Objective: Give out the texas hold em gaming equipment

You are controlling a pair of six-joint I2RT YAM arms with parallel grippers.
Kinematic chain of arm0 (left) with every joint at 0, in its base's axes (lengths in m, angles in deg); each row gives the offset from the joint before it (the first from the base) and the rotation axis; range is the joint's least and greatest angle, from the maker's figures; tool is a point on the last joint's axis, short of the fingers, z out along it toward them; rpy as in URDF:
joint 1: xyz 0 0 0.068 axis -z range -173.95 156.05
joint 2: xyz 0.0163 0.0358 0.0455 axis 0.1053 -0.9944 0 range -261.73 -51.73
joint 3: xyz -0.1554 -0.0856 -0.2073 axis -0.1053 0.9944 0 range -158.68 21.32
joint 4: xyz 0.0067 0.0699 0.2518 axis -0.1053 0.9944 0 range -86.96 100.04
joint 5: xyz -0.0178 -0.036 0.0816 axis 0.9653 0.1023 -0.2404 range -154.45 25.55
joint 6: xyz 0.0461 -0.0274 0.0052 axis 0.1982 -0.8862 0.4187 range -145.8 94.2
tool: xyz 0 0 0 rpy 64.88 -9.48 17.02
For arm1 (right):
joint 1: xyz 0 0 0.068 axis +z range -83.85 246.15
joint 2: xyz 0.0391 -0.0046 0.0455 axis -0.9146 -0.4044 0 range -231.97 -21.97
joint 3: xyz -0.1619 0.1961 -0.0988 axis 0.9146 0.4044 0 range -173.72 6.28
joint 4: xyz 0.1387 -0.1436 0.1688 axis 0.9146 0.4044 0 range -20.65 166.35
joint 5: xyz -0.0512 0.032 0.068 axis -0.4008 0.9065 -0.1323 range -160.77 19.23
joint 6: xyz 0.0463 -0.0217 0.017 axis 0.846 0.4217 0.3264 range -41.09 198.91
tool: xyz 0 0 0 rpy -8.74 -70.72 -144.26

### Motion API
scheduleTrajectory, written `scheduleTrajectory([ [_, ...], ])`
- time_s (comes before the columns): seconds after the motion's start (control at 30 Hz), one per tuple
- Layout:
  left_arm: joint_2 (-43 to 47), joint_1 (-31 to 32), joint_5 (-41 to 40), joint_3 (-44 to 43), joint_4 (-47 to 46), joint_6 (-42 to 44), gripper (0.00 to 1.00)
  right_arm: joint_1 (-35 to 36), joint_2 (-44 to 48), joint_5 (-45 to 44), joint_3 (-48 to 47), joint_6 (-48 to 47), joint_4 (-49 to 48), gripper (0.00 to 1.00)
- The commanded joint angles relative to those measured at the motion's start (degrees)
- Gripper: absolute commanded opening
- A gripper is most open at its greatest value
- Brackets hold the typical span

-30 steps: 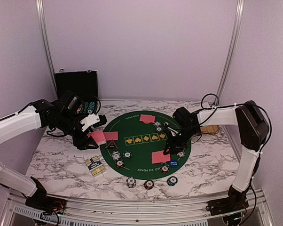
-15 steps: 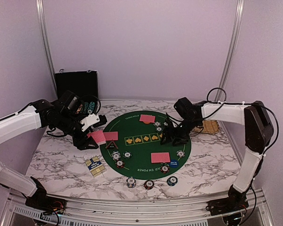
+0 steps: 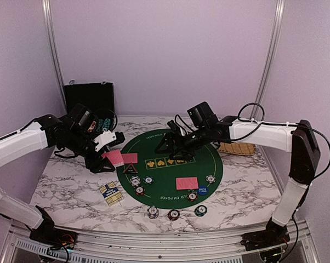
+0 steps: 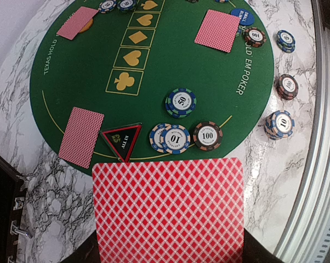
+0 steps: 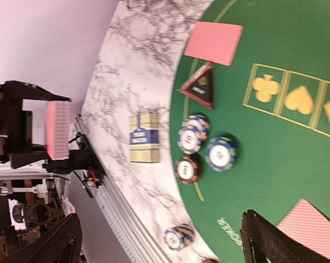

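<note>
My left gripper (image 3: 111,156) is shut on a stack of red-backed playing cards (image 4: 168,211), held above the green mat's left edge; the cards hide its fingers. Cards lie face down on the mat at the left (image 3: 129,158), front right (image 3: 187,183) and far side (image 4: 77,22). A black triangular button (image 4: 121,140) sits beside three poker chips (image 4: 181,102). My right gripper (image 3: 173,145) hangs open and empty over the mat's middle. In the right wrist view its fingers (image 5: 269,241) straddle the mat's near-left edge, with chips (image 5: 192,134) ahead.
A blue-and-gold card box (image 3: 109,192) lies on the marble left of the round green mat (image 3: 165,150). Three chip stacks (image 3: 174,214) stand near the front edge. A black case (image 3: 89,98) is at the back left, a tan tray (image 3: 236,148) at the right.
My right gripper opened, left a card on the mat's front right, and swung up and left across the mat. The left arm and its cards stayed still.
</note>
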Motion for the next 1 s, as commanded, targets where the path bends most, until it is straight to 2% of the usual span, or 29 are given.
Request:
scheduleTrajectory([
  [0.0, 0.17, -0.35, 0.83, -1.80, -0.07, 0.04, 0.01, 3.50, -3.38, 7.07, -2.71, 9.58, -14.40, 0.99],
  [0.27, 0.00, -0.35, 0.69, -1.88, -0.15, -0.01, 0.01, 7.64, -11.13, 11.44, -7.22, 16.48, -25.08, 0.99],
  [0.47, -0.23, -0.35, 0.58, -1.98, -0.17, 0.04, 0.01, 9.78, -16.26, 13.46, -11.98, 19.44, -28.65, 0.99],
  [0.97, -0.54, -0.35, 0.87, -2.02, -0.15, -0.04, 0.01, 12.27, -24.32, 16.21, -19.54, 22.92, -30.95, 0.99],
])
